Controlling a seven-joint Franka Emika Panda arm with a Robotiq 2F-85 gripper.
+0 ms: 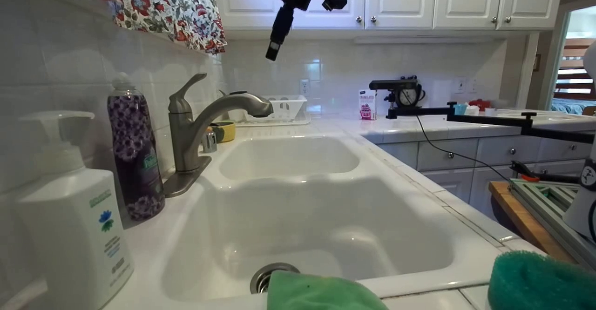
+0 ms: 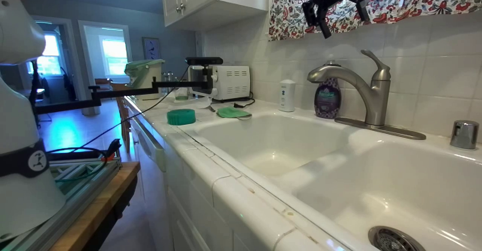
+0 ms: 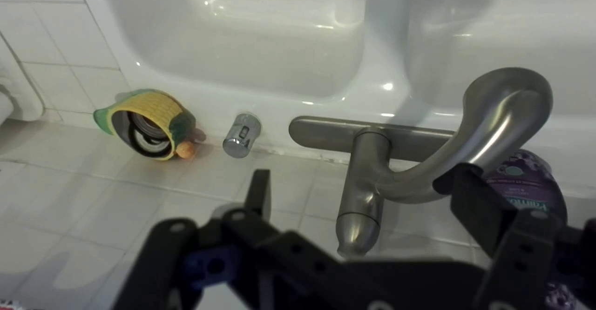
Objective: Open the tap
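The tap is brushed grey metal with an arching spout and a lever handle slanting up from its top. It stands at the sink's left side in the first exterior view and behind the sink in the second. My gripper hangs in the air above the tap, apart from it, in both exterior views. In the wrist view my gripper has its fingers wide apart with nothing held. The tap's body shows between the fingers there, and the right finger overlaps the spout. The lever's end is visible there.
A purple-patterned bottle and a white pump bottle stand beside the tap. A chrome cap and a yellow-green holder are on its other side. The double sink lies in front. A floral curtain hangs behind the gripper.
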